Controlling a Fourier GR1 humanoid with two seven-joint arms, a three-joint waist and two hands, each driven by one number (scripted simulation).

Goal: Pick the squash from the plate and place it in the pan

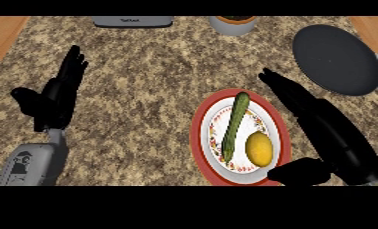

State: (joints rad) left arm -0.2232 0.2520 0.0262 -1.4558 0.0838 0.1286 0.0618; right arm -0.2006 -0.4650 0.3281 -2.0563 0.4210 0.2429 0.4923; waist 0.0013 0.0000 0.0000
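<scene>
Green squash point(235, 125) lies on red-rimmed plate point(198, 128), beside lemon point(258, 149). Right hand point(332, 133) at plate's right edge: fingers straight, grasping nothing. Left hand point(53, 103) rests released, far left. Pan point(334, 59) upper right.

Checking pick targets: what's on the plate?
A long green squash and a round yellow fruit, side by side on the plate. The right hand covers its lower right rim.
</scene>
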